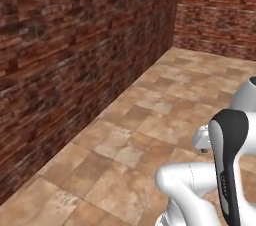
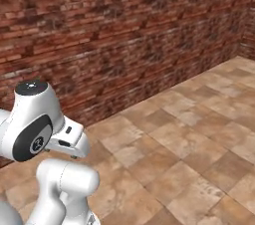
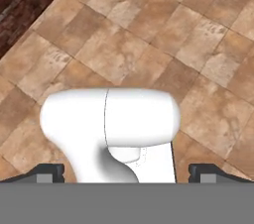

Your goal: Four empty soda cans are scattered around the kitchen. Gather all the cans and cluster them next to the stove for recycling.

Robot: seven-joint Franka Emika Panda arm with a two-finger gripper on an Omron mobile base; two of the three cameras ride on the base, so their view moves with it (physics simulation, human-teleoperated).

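Note:
The soda cans and the stove are out of view. My gripper (image 3: 127,173) is open: its two dark fingertips (image 3: 49,172) stand far apart at the bottom of the hand view, with nothing held between them. The hand looks down on tan floor tiles (image 3: 149,34). My white arm (image 1: 220,170) is folded low and close to the base, and it also rises at the lower left of the right base view (image 2: 40,129).
A red brick wall (image 1: 75,55) runs along the left and meets another brick wall at a far corner (image 1: 176,15). The same wall (image 2: 129,35) spans the right base view. Tan tiled floor (image 2: 189,139) stretches ahead.

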